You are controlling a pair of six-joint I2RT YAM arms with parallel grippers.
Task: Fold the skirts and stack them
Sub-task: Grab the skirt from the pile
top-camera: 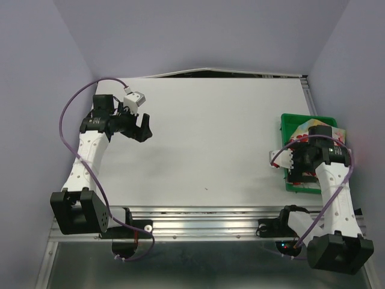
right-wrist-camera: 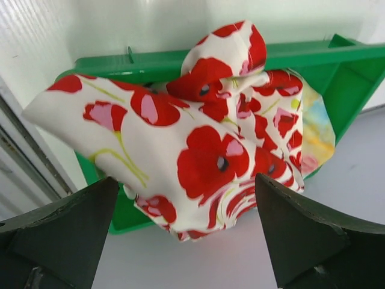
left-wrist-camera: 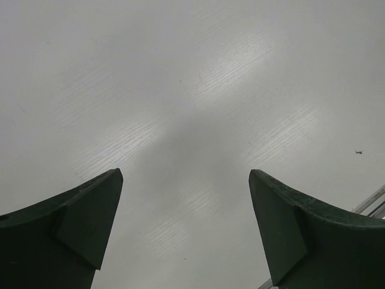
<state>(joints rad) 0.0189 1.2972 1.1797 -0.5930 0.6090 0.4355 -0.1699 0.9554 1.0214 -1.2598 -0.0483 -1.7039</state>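
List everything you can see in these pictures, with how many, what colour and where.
table: one, white, under both arms.
green tray: one, green, at the table's right edge.
red-flower skirt: one, white with red flowers, bunched in the green tray and hanging over its rim.
pastel skirt: one, pale yellow with pastel print, in the green tray, mostly hidden by the red-flower skirt.
cables: two, purple, one looping by each arm.
left end effector: one, dark, open, above bare table at the far left.
right end effector: one, dark, open, at the green tray, facing the red-flower skirt.
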